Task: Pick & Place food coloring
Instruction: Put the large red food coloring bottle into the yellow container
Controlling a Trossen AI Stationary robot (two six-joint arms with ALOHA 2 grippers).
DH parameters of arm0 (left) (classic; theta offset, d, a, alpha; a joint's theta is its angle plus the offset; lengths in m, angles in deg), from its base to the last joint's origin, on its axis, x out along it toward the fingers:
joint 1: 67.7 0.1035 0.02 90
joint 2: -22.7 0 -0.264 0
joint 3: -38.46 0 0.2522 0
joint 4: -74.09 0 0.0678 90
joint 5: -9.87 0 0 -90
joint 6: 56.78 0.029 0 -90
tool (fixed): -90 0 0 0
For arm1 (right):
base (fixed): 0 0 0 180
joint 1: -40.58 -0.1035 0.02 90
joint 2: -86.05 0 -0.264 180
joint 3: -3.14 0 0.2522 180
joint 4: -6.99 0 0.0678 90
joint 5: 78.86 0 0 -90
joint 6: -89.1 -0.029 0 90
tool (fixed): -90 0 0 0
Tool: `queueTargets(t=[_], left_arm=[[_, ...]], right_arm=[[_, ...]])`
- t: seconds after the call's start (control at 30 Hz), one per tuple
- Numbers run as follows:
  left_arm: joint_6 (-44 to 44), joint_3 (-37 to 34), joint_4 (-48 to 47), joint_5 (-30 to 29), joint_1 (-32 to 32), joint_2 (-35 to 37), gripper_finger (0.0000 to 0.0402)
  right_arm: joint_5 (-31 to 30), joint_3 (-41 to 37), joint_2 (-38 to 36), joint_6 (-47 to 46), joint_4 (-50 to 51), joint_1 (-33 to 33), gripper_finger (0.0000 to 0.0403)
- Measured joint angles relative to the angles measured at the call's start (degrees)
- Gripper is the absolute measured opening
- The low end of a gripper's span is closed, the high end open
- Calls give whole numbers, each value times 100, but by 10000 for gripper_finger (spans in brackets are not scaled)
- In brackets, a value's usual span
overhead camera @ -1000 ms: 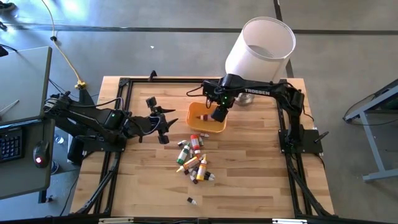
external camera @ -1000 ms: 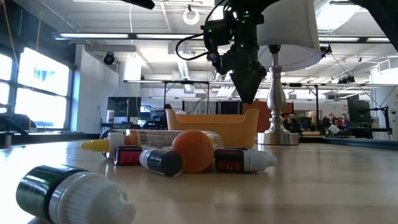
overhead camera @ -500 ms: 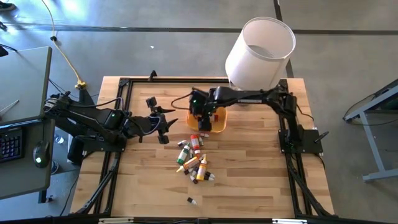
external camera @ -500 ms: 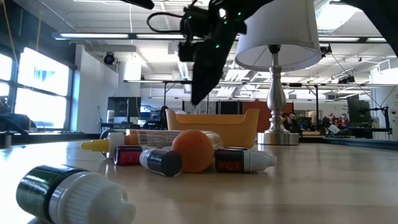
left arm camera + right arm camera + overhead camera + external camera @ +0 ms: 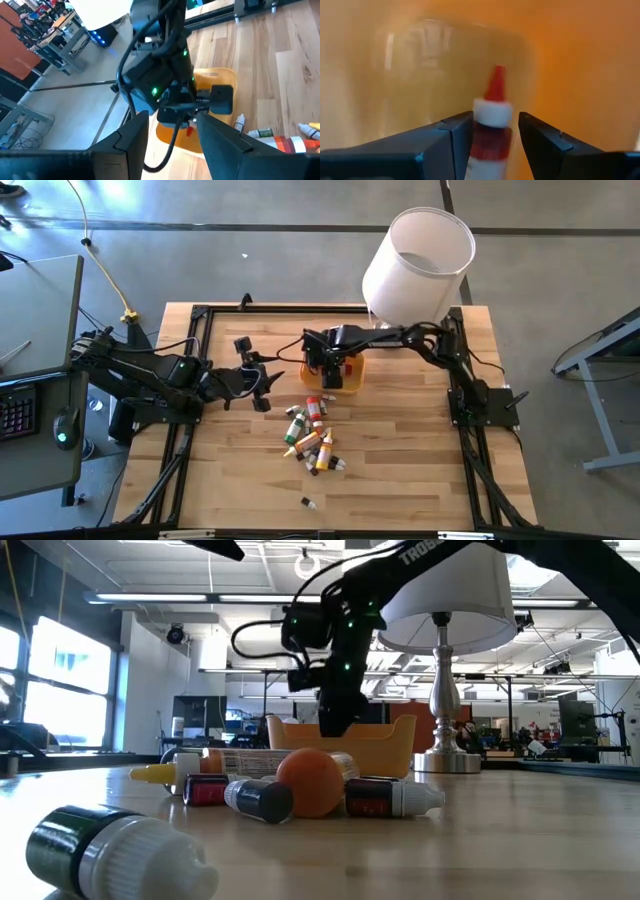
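Left gripper (image 5: 262, 383): hangs over the left half of the wooden table (image 5: 400, 460), left of the tray. Fingers spread apart, nothing between them, nothing touched.

Loose food coloring bottles (image 5: 312, 435): a cluster lying flat on the wood planks near the table's centre, just on the near side of the tray. Small cylinders with tapered tips; red, green, yellow and dark bodies, white or coloured caps. Several overlap, so an exact count cannot be told. One more tiny bottle (image 5: 309, 503) lies apart, nearer the front edge.

Orange tray (image 5: 350, 383): one, smooth plastic, rounded corners, raised walls.

Right gripper (image 5: 330, 370): lowered into the tray's left part. Its fingers (image 5: 445, 142) flank a red-tipped bottle (image 5: 490, 125) with a white collar, lying flat on the tray's glossy orange floor; jaws are set about the bottle's width, pads at its sides.

White lamp (image 5: 418, 252): one, cylindrical shade, metal stem, far right of the tray.
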Motion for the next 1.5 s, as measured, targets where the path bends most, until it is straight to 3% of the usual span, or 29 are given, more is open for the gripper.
queueTargets(t=[0.2, 0.37, 0.53, 0.77, 0.97, 1.17, 1.33, 1.43, 1.5], left_arm=[[-120, 2, -38, -2, 0, 2, 163], [-260, 2, -147, -5, -2, 1, 163], [-404, 2, -184, -9, -2, 2, 163], [-453, 2, -182, -12, -2, 2, 163], [-542, 0, -167, -17, -2, 0, 163], [-668, 0, -169, -15, -2, 1, 163], [-688, 0, -173, -12, -2, 1, 163], [-689, 0, -177, -2, -2, 0, 163], [-690, 0, -175, 0, -2, 0, 163]], right_arm=[[396, 2, 275, 86, -180, 114, 152], [7, 8, 336, 95, -66, 95, 144], [137, 8, 320, 95, -32, 99, 116], [-128, 232, 207, 63, 502, -90, 117], [-772, 692, -176, 80, 893, -376, 121], [-785, 774, -941, -145, 745, -524, 119], [-712, 113, -1846, -528, 199, -539, 120], [-397, -936, -2561, -556, -1158, -534, 120], [-83, -1931, -3000, -565, -2573, -534, 120]])
